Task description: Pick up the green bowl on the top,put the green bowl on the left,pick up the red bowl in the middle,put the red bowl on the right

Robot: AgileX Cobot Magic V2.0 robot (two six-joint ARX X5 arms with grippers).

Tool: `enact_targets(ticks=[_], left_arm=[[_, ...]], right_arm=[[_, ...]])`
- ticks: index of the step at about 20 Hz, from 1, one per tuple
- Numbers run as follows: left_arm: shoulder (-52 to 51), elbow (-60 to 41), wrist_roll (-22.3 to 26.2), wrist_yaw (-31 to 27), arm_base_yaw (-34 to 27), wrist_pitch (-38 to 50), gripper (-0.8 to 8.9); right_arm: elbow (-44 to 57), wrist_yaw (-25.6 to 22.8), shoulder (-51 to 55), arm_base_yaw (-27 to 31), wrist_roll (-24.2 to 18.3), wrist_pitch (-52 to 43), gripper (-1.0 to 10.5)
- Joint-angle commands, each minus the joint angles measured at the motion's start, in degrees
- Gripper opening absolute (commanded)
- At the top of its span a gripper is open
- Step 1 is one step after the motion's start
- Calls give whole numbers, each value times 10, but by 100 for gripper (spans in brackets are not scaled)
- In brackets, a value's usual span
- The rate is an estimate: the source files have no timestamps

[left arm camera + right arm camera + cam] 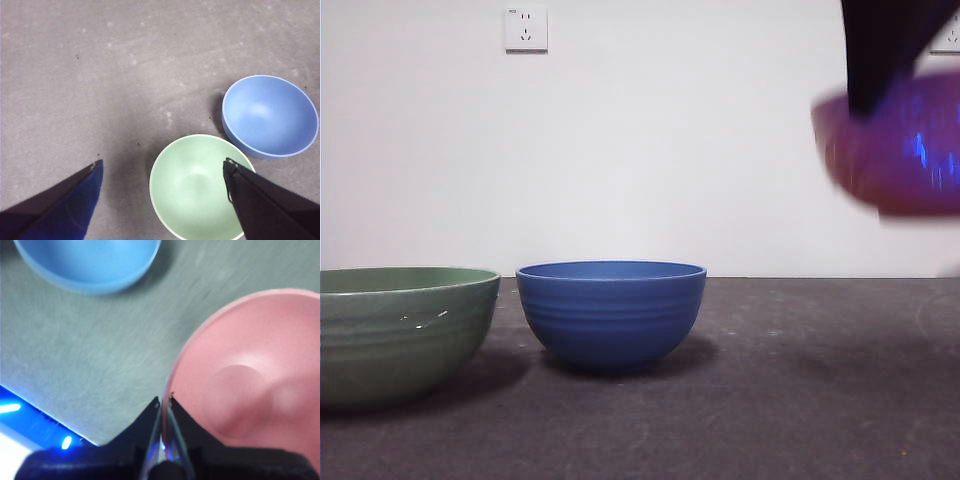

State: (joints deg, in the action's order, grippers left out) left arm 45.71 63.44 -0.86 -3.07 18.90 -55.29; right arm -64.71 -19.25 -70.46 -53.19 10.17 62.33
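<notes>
The right gripper [164, 402] pinches the rim of the red bowl [900, 150], its jaws closed to a sliver on the thin wall, and holds the bowl in the air at about 2 o'clock in the front view, clear of the table [800, 400]. The bowl's outline is blurred and its far edge is cut off by the picture's side. Beneath it lies a broad open stretch of dark tabletop. The blue bowl [611, 312] sits at the centre, upright, and the green bowl [405, 330] rests at about 8 o'clock, just beside the blue one with a narrow gap between their rims; its left side runs past the frame's edge. The left gripper [162, 167] hangs above the green bowl with its jaws spread wide and nothing between them.
</notes>
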Motion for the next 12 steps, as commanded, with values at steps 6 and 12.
enact_targets(ticks=[6, 12], left_arm=[[-2, -2, 7, 3, -2, 2, 404], [-2, -2, 7, 3, -2, 0, 404]], right_arm=[[94, 89, -30, -39, 32, -192, -13], [94, 117, -105, -39, 17, -216, -12]])
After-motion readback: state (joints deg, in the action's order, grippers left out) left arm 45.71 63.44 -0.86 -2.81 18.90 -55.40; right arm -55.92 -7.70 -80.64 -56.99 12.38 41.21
